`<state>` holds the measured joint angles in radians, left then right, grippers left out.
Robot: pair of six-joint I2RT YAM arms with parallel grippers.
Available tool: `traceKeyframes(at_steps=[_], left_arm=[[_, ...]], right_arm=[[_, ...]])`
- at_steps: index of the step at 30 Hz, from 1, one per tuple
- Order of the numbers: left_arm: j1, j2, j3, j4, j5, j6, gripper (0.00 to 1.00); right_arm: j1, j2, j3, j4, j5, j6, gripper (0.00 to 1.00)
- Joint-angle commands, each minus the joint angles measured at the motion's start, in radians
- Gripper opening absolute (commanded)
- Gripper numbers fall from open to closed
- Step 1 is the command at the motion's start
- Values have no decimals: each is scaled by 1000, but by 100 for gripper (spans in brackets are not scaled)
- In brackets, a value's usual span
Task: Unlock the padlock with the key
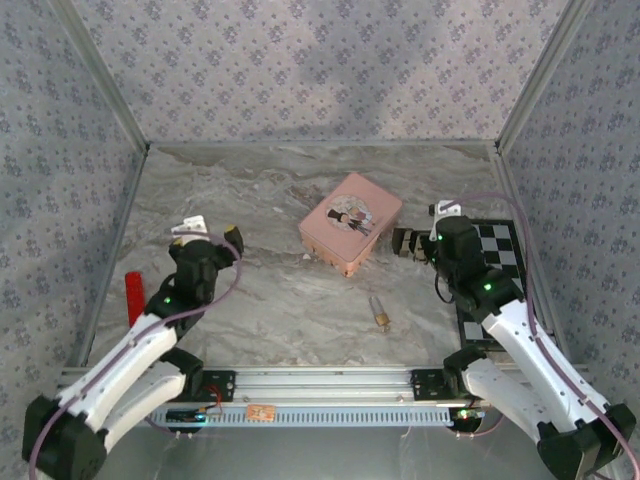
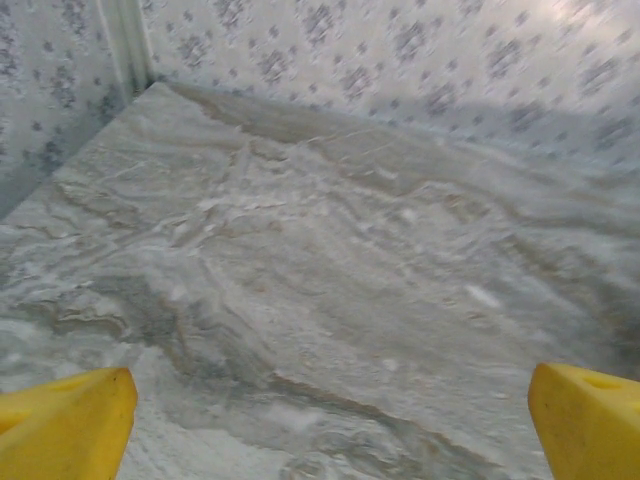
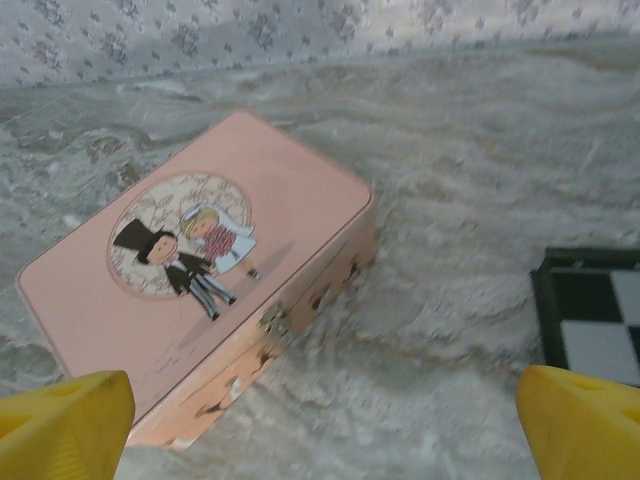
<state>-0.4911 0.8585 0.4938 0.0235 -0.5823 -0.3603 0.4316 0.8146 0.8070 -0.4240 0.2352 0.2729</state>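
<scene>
Floral-papered walls enclose the marbled table, where left tool and right tool stand spread apart.

The padlock is a tiny brass-gold block lying flat on the marbled tabletop, out in the open and touching nothing else. It sits nearer the front edge than the pink tin, well apart from it and a little to its right. A thin silvery piece runs from the brass body toward the tin, tilted slightly left. At this size it is impossible to tell whether that piece is the shackle or the key, or whether the padlock is locked.
</scene>
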Motion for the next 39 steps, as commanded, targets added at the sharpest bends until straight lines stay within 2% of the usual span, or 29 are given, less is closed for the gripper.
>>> traceKeyframes(at_steps=[1, 5, 8, 11, 15, 18, 22, 25, 29, 33, 35, 39], left_arm=[[3, 107, 33, 164, -35, 182, 100], [15, 158, 29, 237, 6, 338, 100], [79, 180, 6, 282, 48, 418, 100], [148, 219, 12, 267, 37, 418, 100], [215, 280, -29, 360, 67, 419, 100], [259, 371, -58, 449, 79, 436, 100], [331, 472, -134, 674, 178, 446, 100], [351, 503, -112, 678, 201, 456, 100], [362, 518, -101, 689, 284, 441, 100], [373, 604, -161, 906, 342, 434, 100], [389, 586, -129, 805, 352, 411, 100], [418, 613, -112, 808, 358, 379, 100]], right_arm=[[-25, 15, 10, 59, 89, -128, 99], [-80, 11, -89, 155, 153, -208, 99], [-149, 1, -176, 243, 176, -208, 99], [-221, -10, -244, 329, 156, -180, 99], [-292, 1, -291, 407, 128, -164, 99], [-361, 53, -290, 448, 98, -169, 99], [-427, 163, -318, 575, 46, -162, 99], [-432, 276, -347, 703, -46, -205, 99], [-404, 401, -354, 803, -59, -245, 99], [-374, 441, -374, 896, -60, -306, 99], [-365, 456, -371, 911, -77, -334, 99], [-361, 490, -400, 1008, -91, -364, 99]])
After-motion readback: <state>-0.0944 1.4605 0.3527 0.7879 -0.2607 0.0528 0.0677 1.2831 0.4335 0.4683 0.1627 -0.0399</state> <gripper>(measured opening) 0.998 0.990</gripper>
